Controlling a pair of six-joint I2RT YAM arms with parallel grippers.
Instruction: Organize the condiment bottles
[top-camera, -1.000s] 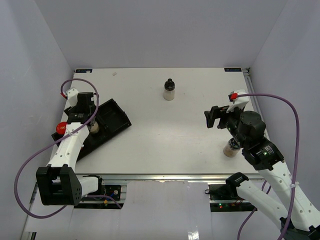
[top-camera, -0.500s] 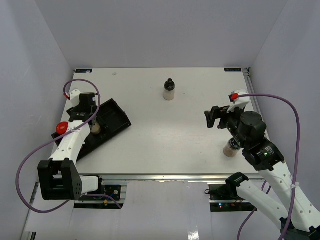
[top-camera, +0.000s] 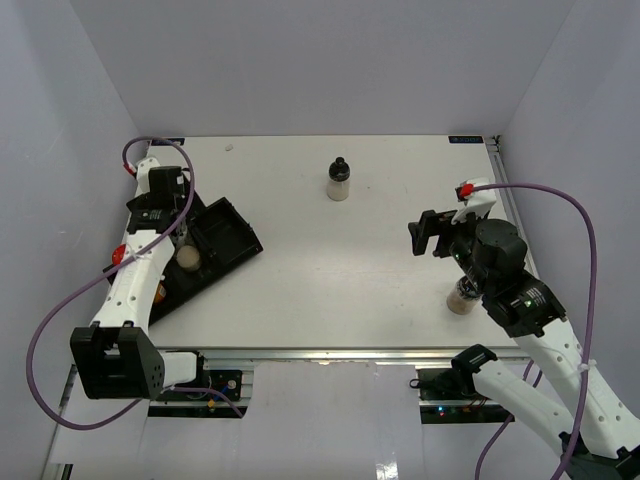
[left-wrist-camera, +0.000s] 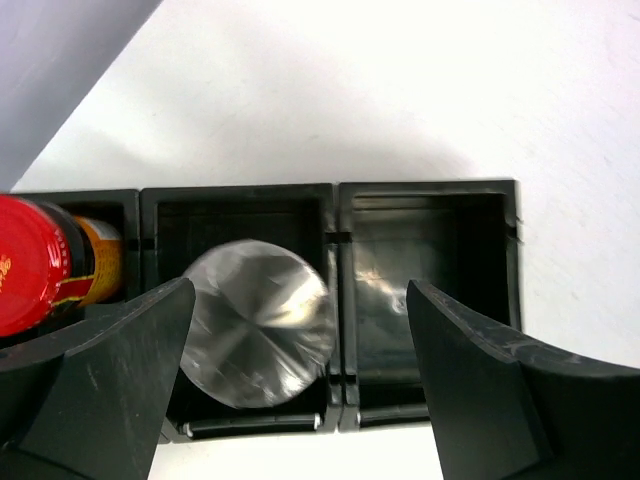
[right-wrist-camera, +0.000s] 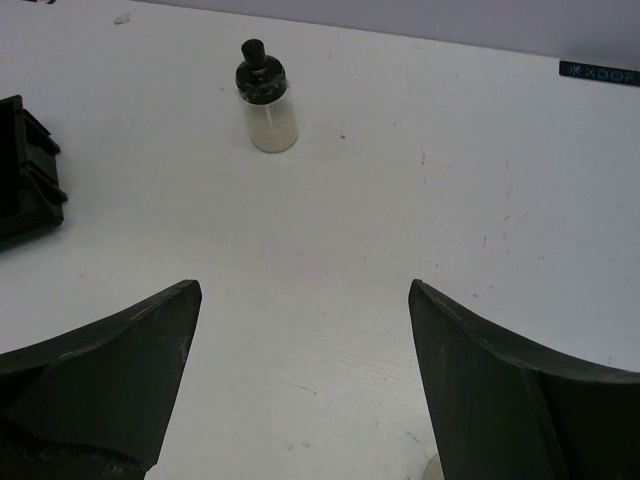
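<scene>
The left gripper (left-wrist-camera: 300, 300) is held wide open, and nothing is held between its fingers. Right under it, a jar with a silvery cap (left-wrist-camera: 256, 338) is seen standing in the middle box of the black tray (left-wrist-camera: 430, 192). Its long way runs up and down, and its cap is pointed straight up at the gripper. Only the cap is seen; the rest of the jar is hidden below it.

Just beside the left finger (left-wrist-camera: 100, 390), in the next box, a jar with a red cap (left-wrist-camera: 30, 262) is found. Its cap is turned up too, and a bit of its orange side is shown. It is cut off by the edge of the wrist view and partly covered by the finger.

The right gripper (right-wrist-camera: 305, 290) is also held wide open, and nothing is gripped. Far ahead of it, a little to its left, a jar with a black cap (right-wrist-camera: 266, 97) is stood upright on the white table (right-wrist-camera: 450, 200). Pale stuff is seen inside it. A corner of the tray is seen far off to this gripper's left.

Back behind this gripper, close under the arm, one more jar (top-camera: 461, 298) is stood on the table. It is partly hidden by the arm, so its cap cannot be made out.
</scene>
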